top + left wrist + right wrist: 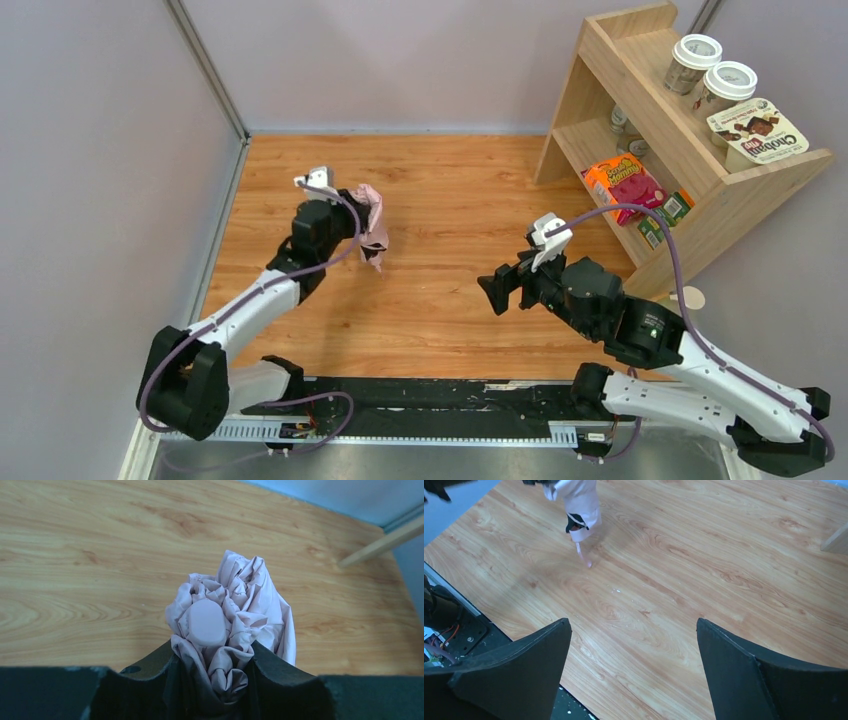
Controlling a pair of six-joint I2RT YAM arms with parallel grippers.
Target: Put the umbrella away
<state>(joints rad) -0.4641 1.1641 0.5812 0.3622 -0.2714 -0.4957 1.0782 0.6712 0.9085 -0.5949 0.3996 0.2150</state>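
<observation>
at the left of the worktop point(450, 330), the left tool point(357, 214) is closed partway around the umbrella point(373, 222), gripping its bunched pale pink fabric from both sides. from the left wrist camera the dark fingers point(150, 667) press into the folds, and a flat rounded pink cap point(202, 622) faces the lens among the creases. the umbrella hangs over the wood, well apart from the shelf. from the right wrist camera its small dark handle point(574, 522) points downward and a thin pink strap point(584, 555) dangles toward the wood; whether the strap tip touches cannot be told.

further right, over bare wood, the right tool point(497, 290) stands with its jaws spread wide and nothing between them, aimed toward the umbrella. the right arm lies between the umbrella and the shelf.

at the far right corner a stepped wooden shelf point(700, 215) stands. its upper step carries two white-lidded cups point(697, 52) and a tub point(757, 135) whose lid reads "chobani flip". the lower step holds an orange-red bag point(625, 185), a small green packet point(676, 205) just beside it, and jars point(622, 122) behind, mostly hidden. a black rail point(430, 400) runs along the near edge between the arm bases.
</observation>
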